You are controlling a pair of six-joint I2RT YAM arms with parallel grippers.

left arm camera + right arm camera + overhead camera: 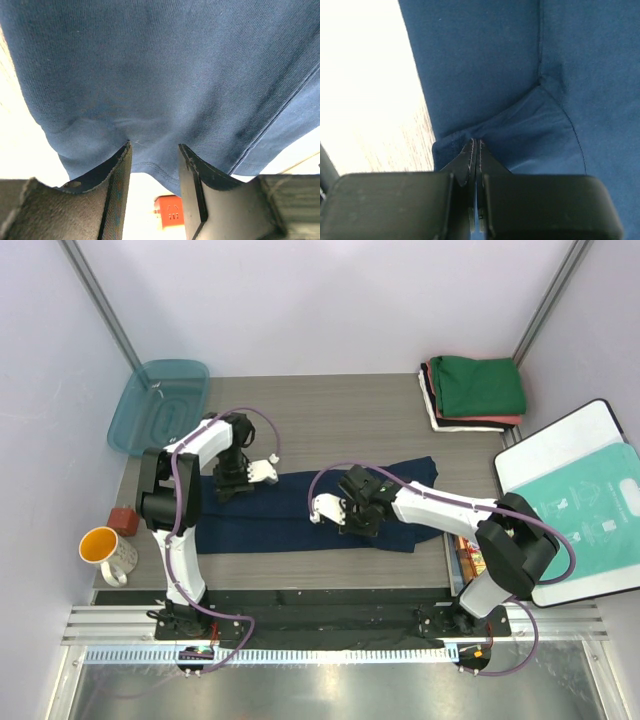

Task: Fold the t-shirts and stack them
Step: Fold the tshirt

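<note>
A dark navy t-shirt (pixel 300 512) lies spread flat across the middle of the table. My left gripper (pixel 232 480) hangs over its left end. In the left wrist view that gripper (pixel 154 150) is open, and its fingers (pixel 117 172) straddle the shirt's hem (pixel 150 167) without pinching it. My right gripper (pixel 358 512) is down on the shirt's middle. In the right wrist view it (pixel 476 145) is shut, with a puckered fold of the navy cloth (pixel 470 75) caught at its tips. A stack of folded t-shirts (pixel 478 388), green over salmon-red over white, sits at the back right.
A teal plastic bin stands at the back left. A small red block (pixel 123 519) and an orange mug (pixel 105 550) stand at the left edge; the block (pixel 170 210) also shows between my left fingers. A white board with a teal-printed bag (pixel 585 500) lies at the right.
</note>
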